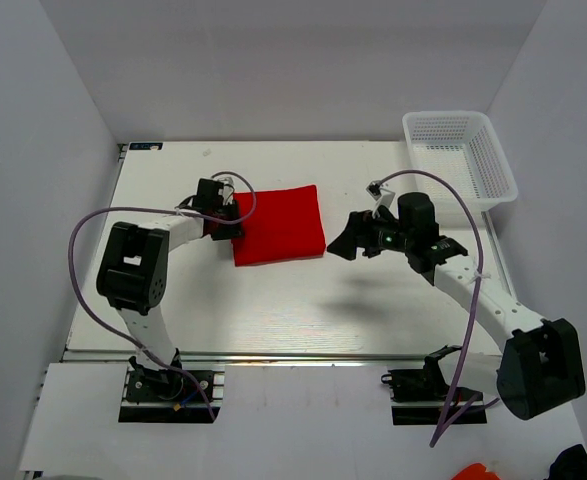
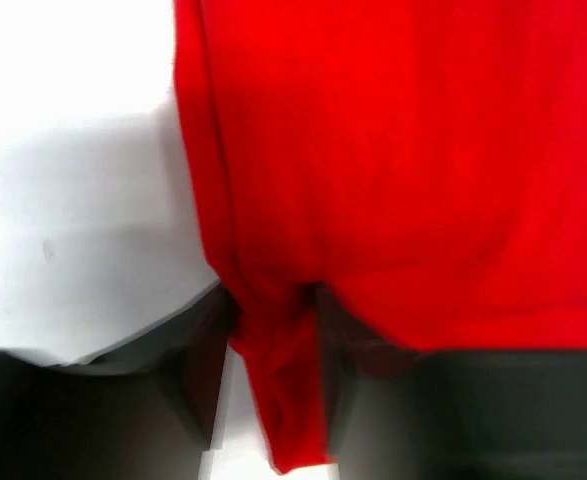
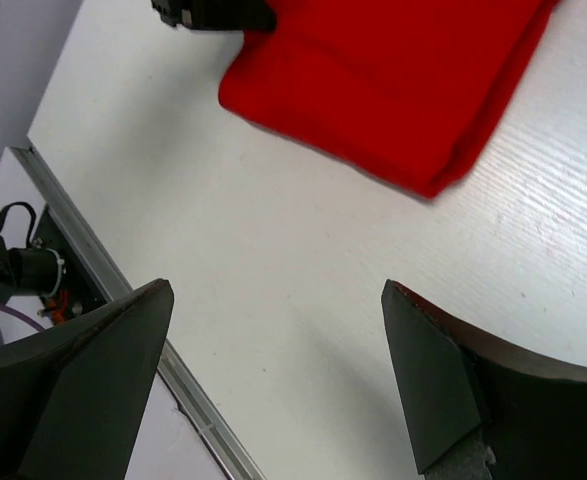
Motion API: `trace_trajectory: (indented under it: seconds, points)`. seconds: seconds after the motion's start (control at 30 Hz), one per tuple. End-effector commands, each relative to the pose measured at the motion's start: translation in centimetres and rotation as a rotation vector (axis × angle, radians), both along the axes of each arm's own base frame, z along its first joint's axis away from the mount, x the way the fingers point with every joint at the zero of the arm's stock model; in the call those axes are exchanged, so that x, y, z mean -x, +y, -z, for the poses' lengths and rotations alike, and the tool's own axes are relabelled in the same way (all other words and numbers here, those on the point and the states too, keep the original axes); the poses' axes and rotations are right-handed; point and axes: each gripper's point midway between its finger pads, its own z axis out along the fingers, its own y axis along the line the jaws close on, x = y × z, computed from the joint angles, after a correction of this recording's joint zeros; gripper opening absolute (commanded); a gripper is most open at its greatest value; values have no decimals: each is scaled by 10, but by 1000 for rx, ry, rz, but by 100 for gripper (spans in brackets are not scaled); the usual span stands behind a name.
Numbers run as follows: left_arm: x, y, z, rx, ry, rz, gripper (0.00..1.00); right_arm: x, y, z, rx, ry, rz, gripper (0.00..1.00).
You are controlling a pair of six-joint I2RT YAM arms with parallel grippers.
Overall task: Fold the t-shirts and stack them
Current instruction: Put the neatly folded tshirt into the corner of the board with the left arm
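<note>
The red t-shirt [image 1: 278, 225] lies folded into a rectangle on the white table, left of centre. My left gripper [image 1: 225, 228] is at its left edge, shut on a fold of the red cloth [image 2: 283, 370]; the rest of the shirt fills the left wrist view [image 2: 413, 150]. My right gripper [image 1: 345, 243] hangs open and empty just right of the shirt, above the table. In the right wrist view its fingers [image 3: 443, 390] stand wide apart over bare table, with the shirt [image 3: 393, 80] further off.
A white mesh basket [image 1: 460, 158] stands at the far right corner of the table [image 1: 303, 300]. A metal rail [image 1: 273, 355] runs along the near edge. Purple cables loop from both arms.
</note>
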Motion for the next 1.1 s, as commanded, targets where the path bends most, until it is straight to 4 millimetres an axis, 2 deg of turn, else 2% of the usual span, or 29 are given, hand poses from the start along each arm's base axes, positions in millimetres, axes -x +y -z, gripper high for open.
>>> trace_trajectory:
  seconds: [0.0, 0.03, 0.07, 0.1, 0.13, 0.17, 0.23, 0.27, 0.3, 0.33, 0.37, 0.4, 0.43, 0.47, 0.5, 0.53, 0.57, 0.6, 0.67, 0.7, 0.73, 0.83, 0.93, 0.97, 1.03, 1.07]
  points:
    - [-14, -3, 4, -28, -2, 39, 40, 4, -13, 13, 48, 7, 45, 90]
    - [-17, -1, 5, -46, -1, 39, 34, 3, -16, 14, 56, 5, 63, 90]
    - [-24, 1, 5, -63, -10, 25, 24, 0, -20, 15, 69, -6, 81, 90]
    - [-37, 14, -2, -112, -24, -9, 0, -1, -22, 16, 83, -8, 99, 90]
    - [-45, 23, 4, -130, -8, -56, 0, -4, -26, 18, 95, -4, 116, 90]
    - [-70, 40, -14, -168, -63, -121, 0, -8, -28, 15, 104, -18, 127, 90]
    - [-85, 61, -20, -281, -65, -134, 0, -11, -29, 19, 120, -6, 125, 90]
    - [-109, 73, -31, -335, -95, -171, 0, -13, -30, 18, 128, -12, 121, 90]
    - [-117, 83, -34, -363, -94, -176, 0, -15, -29, 16, 128, -14, 114, 90]
    - [-133, 91, -50, -400, -122, -167, 0, -19, -29, 18, 131, -12, 111, 90]
    - [-140, 100, -52, -426, -123, -164, 0, -18, -26, 16, 123, -16, 90, 90]
    - [-147, 118, -40, -462, -99, -183, 0, -18, -24, 14, 116, -22, 72, 90]
    - [-148, 128, -37, -487, -75, -186, 0, -22, -24, 16, 122, -20, 66, 90]
    - [-164, 146, -55, -505, -110, -211, 0, -26, -23, 12, 117, -31, 61, 90]
    - [-168, 157, -45, -525, -86, -215, 0, -28, -23, 11, 126, -44, 54, 90]
    - [-177, 167, -57, -538, -108, -237, 0, -33, -22, 10, 129, -44, 55, 90]
    - [-182, 177, -59, -554, -114, -254, 0, -38, -23, 9, 132, -46, 65, 90]
    - [-184, 197, -61, -572, -113, -283, 0, -42, -25, 11, 139, -46, 72, 90]
    - [-192, 217, -63, -578, -128, -313, 0, -48, -24, 8, 140, -49, 76, 90]
    - [-192, 237, -64, -580, -126, -348, 0, -52, -26, 12, 145, -31, 90, 90]
    - [-197, 246, -72, -579, -147, -369, 0, -55, -24, 11, 143, -28, 88, 90]
    - [-195, 277, -73, -599, -147, -418, 0, -63, -27, 15, 147, -10, 98, 90]
    - [-200, 297, -79, -595, -183, -433, 0, -66, -29, 16, 142, 8, 116, 90]
    - [-202, 297, -81, -595, -193, -436, 0, -67, -30, 19, 148, 13, 129, 90]
    - [-206, 316, -92, -597, -223, -474, 0, -67, -33, 18, 144, 14, 146, 90]
    - [-208, 316, -90, -597, -224, -475, 0, -66, -33, 18, 145, 14, 150, 90]
